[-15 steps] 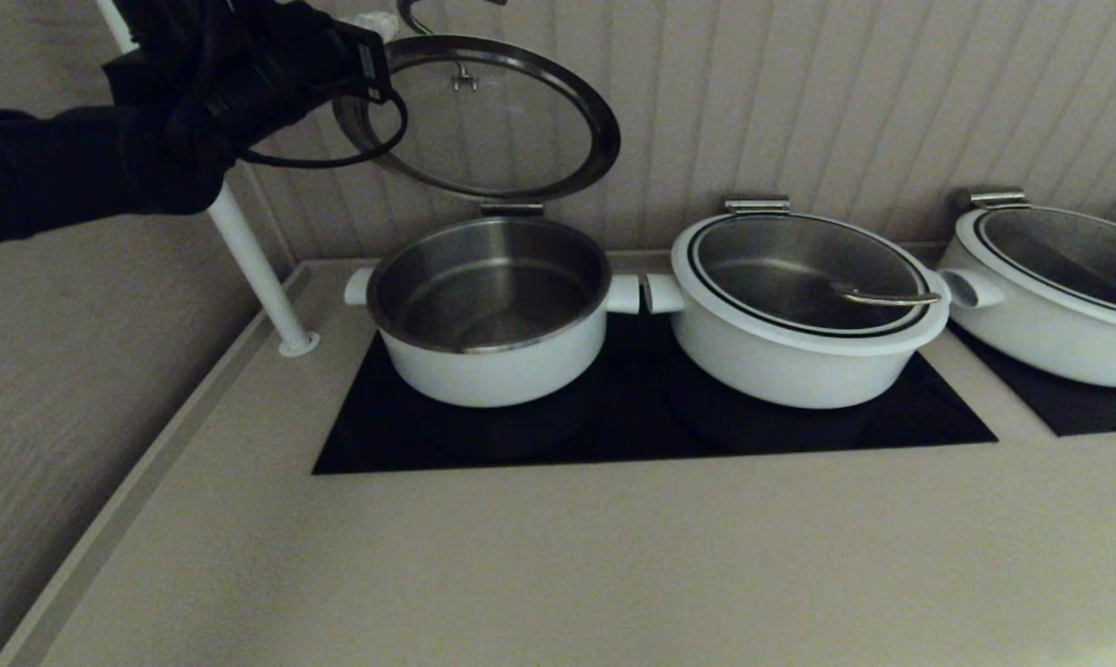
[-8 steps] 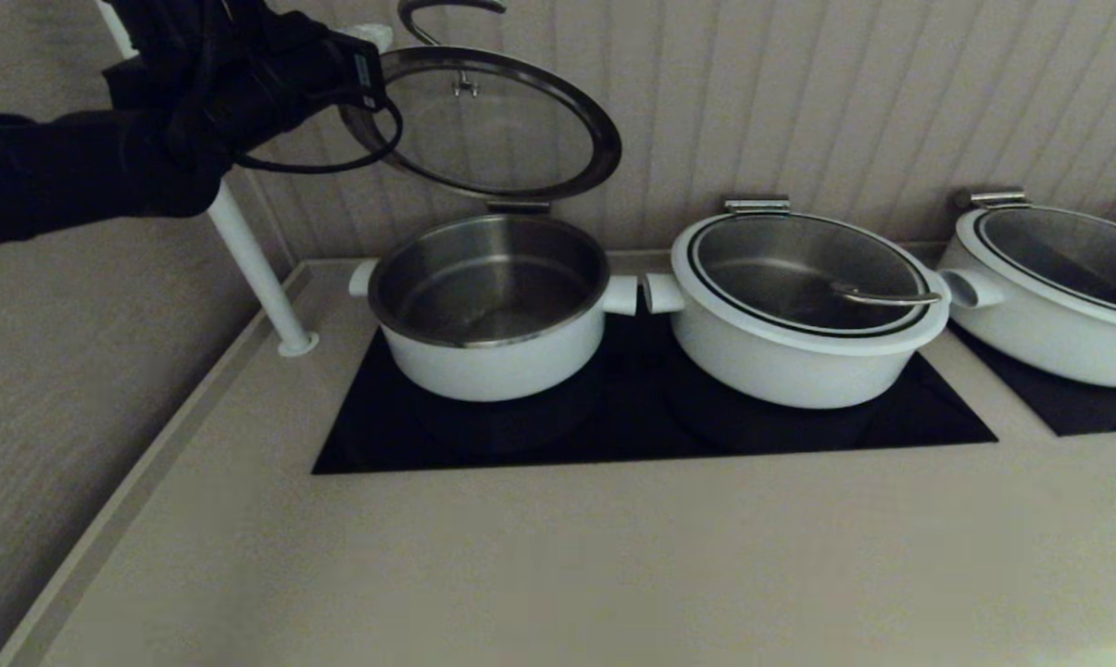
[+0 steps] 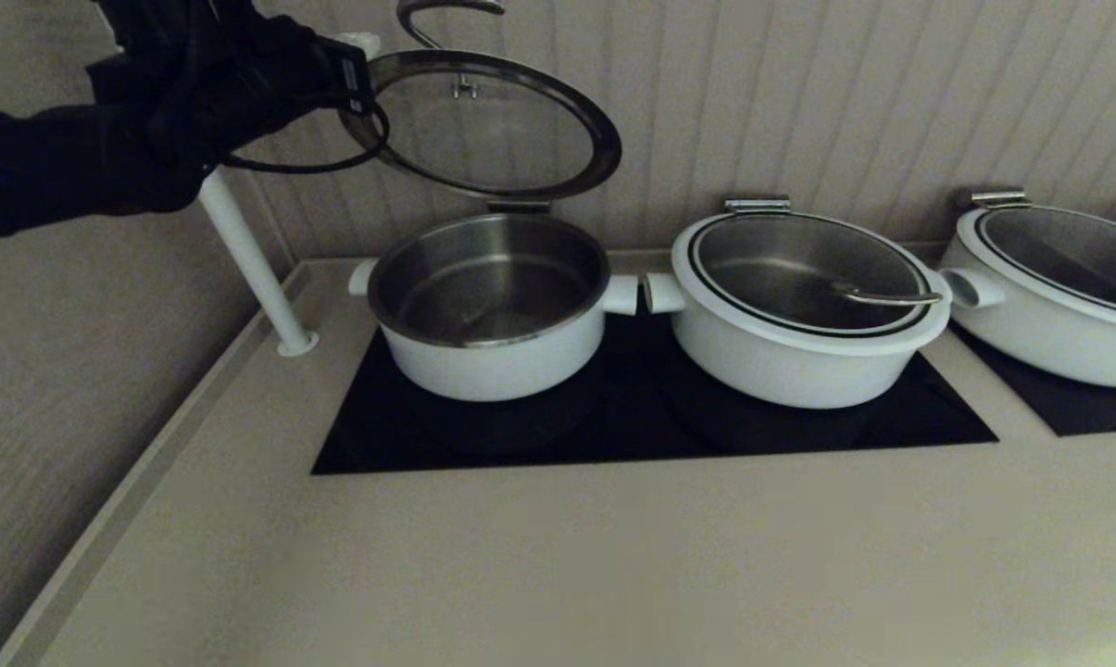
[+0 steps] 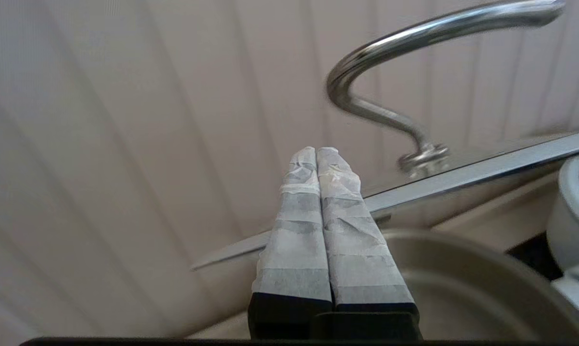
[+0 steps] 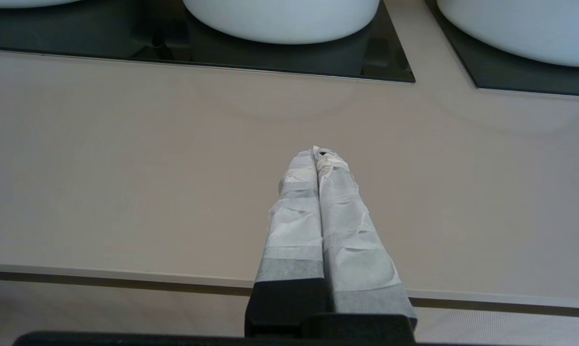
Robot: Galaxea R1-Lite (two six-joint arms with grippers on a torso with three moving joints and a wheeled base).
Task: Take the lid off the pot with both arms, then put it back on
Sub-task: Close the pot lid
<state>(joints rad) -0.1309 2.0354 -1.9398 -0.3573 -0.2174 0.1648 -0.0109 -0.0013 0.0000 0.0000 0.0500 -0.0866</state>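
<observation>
Left claw (image 4: 316,153) closed beside raised, tilted glass lid (image 3: 493,125); pot (image 3: 491,310) uncovered.

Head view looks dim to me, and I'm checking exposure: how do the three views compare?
Head view: dim, left arm nearly featureless black beside the lid. Left wrist view: brighter, lid handle softly blurred. Right wrist view: bright, evenly lit counter.

Above the pot (image 3: 489,306), the lid (image 3: 493,125) has its wire handle (image 3: 432,14) cut by the head view's top edge. The left arm (image 3: 104,139) hides all but its pincer's white tip there. The rightmost pot (image 3: 1058,292) runs off-frame.
</observation>
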